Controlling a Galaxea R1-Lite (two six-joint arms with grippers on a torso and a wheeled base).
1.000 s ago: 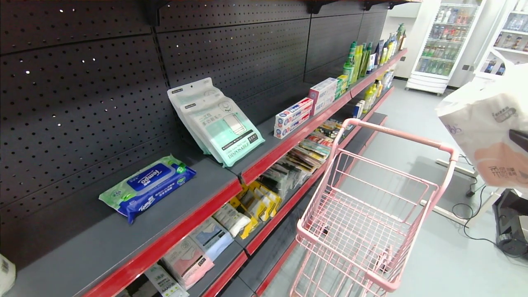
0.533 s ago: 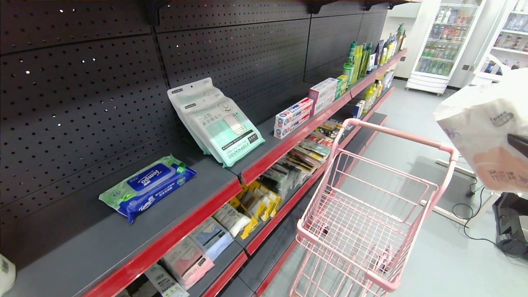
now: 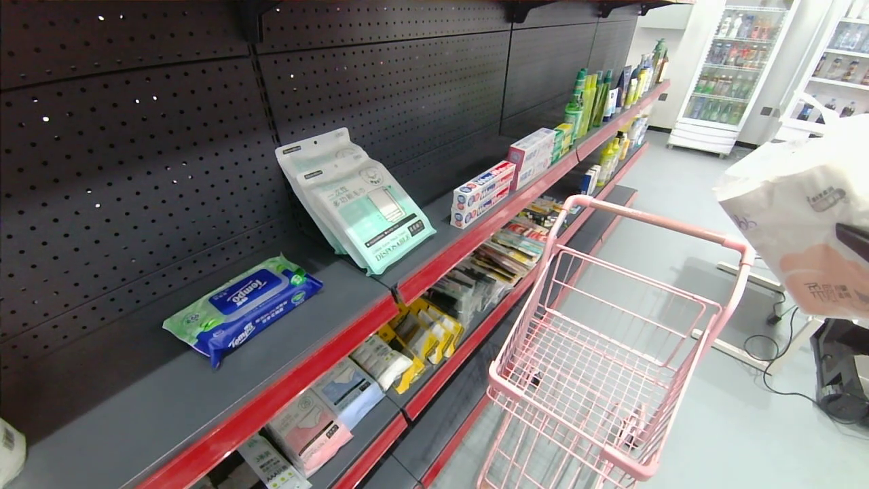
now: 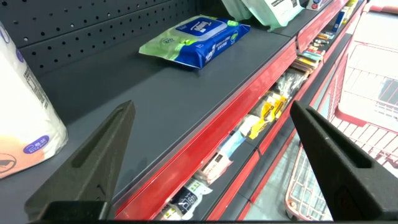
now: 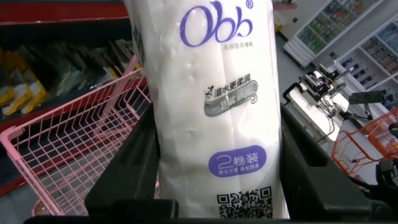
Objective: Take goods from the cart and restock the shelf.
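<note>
**Operator:** Where do things stand?

**Spotter:** Your right claw (image 5: 217, 177) has the pack of toilet rolls (image 3: 794, 204) clamped between its fingers, one pressed into each side. The pack hangs in the air to the right of the pink cart (image 3: 652, 224), well apart from the shelf (image 3: 204, 387). Your left claw (image 4: 212, 109) is spread wide and empty, out in front of the shelf.

**Operator:** What should I worry about?

**Spotter:** Grip first, I'd say. The wrap looks slick and the rolls soft, so a quick swing could let the pack slide out or twist between the fingers. The cart's handle also sits between you and the shelf, and a low path would likely catch it.

**Operator:** And at the shelf?

**Spotter:** Your left claw sits in front of the bare stretch between the wet wipes (image 3: 244, 309) and the roll pack already on the shelf (image 4: 25, 112) — two arms could meet there. Set a bulky pack too near the red front edge and it may tip off to the floor.
</note>
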